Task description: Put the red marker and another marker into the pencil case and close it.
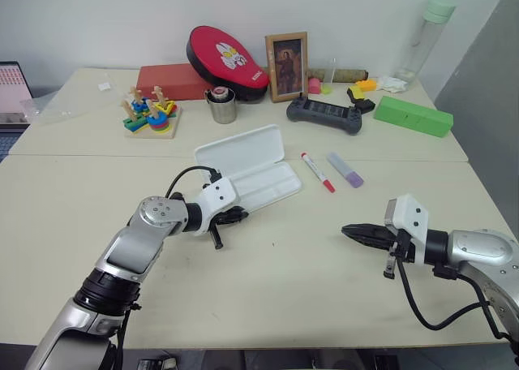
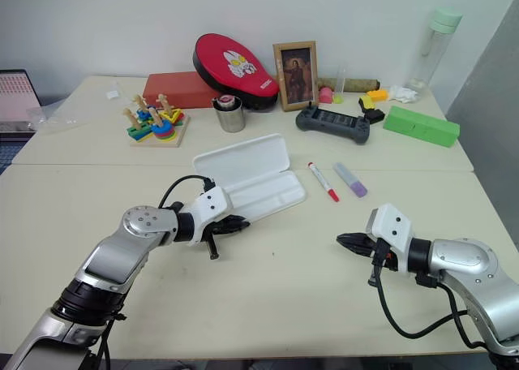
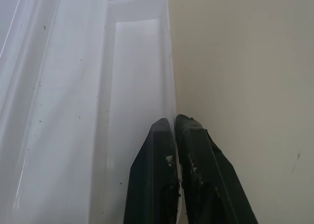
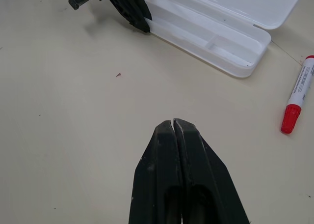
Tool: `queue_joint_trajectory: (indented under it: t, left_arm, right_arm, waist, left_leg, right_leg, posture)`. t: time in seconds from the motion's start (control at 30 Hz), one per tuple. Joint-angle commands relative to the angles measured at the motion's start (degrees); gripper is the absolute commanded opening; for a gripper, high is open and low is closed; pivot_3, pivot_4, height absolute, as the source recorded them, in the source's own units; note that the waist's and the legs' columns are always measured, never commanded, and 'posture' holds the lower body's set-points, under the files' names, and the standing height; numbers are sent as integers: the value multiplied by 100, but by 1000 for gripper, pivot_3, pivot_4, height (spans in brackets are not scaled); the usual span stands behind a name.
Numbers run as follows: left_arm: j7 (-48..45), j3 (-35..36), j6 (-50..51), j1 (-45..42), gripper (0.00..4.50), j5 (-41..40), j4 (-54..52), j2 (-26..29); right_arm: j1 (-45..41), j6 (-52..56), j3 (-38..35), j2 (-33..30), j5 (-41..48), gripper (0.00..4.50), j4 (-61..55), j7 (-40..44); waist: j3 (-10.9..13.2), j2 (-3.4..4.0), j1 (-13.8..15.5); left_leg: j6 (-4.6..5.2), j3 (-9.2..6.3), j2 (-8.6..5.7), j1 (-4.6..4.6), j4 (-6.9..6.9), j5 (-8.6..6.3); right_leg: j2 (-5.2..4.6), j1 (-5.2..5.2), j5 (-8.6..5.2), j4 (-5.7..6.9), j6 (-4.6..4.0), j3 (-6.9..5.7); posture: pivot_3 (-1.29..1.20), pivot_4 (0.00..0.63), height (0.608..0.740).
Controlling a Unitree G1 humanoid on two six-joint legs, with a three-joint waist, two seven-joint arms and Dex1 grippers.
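The white pencil case (image 1: 261, 185) lies open in the middle of the table, its lid (image 1: 241, 151) tilted up behind the tray. My left gripper (image 1: 241, 216) is shut on the near rim of the tray (image 3: 169, 76), with the thin wall pinched between its fingers (image 3: 157, 155). The red marker (image 1: 317, 172) and the lilac marker (image 1: 345, 169) lie side by side on the table just right of the case. My right gripper (image 1: 347, 231) hovers shut and holds nothing, nearer the front edge than the markers. Its wrist view shows the red marker (image 4: 298, 95) and the left gripper (image 4: 146, 27) at the case's corner.
Along the back of the table stand a wooden stacking toy (image 1: 150, 117), a metal cup (image 1: 220, 106), a red box (image 1: 170, 82), a red pad (image 1: 227, 58), a picture frame (image 1: 286, 66), a black controller (image 1: 324, 114), a green box (image 1: 412, 115) and a bottle (image 1: 426, 37).
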Motion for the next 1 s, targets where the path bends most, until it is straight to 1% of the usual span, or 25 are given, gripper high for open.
queue_joint_trajectory:
  t: [0.03, 0.2, 0.4, 0.53, 0.63, 0.77, 0.9, 1.0]
  left_arm:
    - [-96, 198, -137, 128, 40, -89, -539, 137]
    - [-425, 446, 146, 532, 40, -569, -1568, 419]
    - [-609, 735, 440, 1048, 40, -1051, -2292, 704]
    - [-827, 921, 309, 1515, 40, -1232, -2547, 997]
    - [-1006, 1021, 174, 1771, 40, -1407, -2662, 1096]
    - [-861, 1041, 44, 1812, 40, -1362, -2605, 1032]
    - [-1103, 1025, -187, 1916, 40, -1464, -2604, 1122]
    - [-1258, 777, -645, 1911, 40, -1134, -2441, 1199]
  right_arm:
    - [-133, -47, -105, 10, 42, 0, -131, -38]
    - [-246, 17, -74, 1, 75, 0, -147, -50]
    - [-271, 28, -86, -9, 76, 0, -124, -34]
    - [-275, 55, -107, -51, 79, 0, -84, 8]
    - [-272, 32, -111, -53, 67, 0, -53, 35]
    - [-277, 23, -99, -56, 58, 0, -40, 53]
    - [-273, 30, -91, -92, 71, 0, -24, 118]
    - [-279, 0, -79, -77, 39, 0, 2, 137]
  waist:
    - [0, 0, -1]
    - [1, -1, -4]
    - [1, -1, -4]
    - [1, 0, -3]
    - [2, 2, -7]
    - [3, 2, 14]
    - [3, 2, 7]
    - [3, 2, 4]
  left_leg:
    - [0, 0, 0, 0, 0, 0]
    - [0, 0, 1, -2, -1, 0]
    - [0, 1, 1, -1, -1, 0]
    - [0, 1, 2, -1, 0, 0]
    - [0, 4, 2, -1, -1, -1]
    - [0, 2, 2, -1, -1, -1]
    - [0, 3, 2, -1, 2, 0]
    - [0, 3, 3, -1, 1, 0]
  right_leg:
    - [0, 0, 0, 0, 0, 0]
    - [0, -2, 0, 0, -1, 1]
    - [0, -2, -1, 0, -1, 1]
    - [-1, -3, -3, 1, -5, 1]
    - [-1, -3, -5, -2, -9, 3]
    - [-1, -3, -10, -1, -17, 0]
    - [-1, -2, -12, -2, -22, 3]
    - [-1, -3, -11, -2, -19, 2]
  posture:
    - [0, 150, 740]
    - [0, 150, 740]
    - [0, 150, 740]
    - [0, 150, 740]
    - [0, 150, 740]
    - [0, 150, 740]
    - [0, 150, 740]
    - [0, 150, 740]
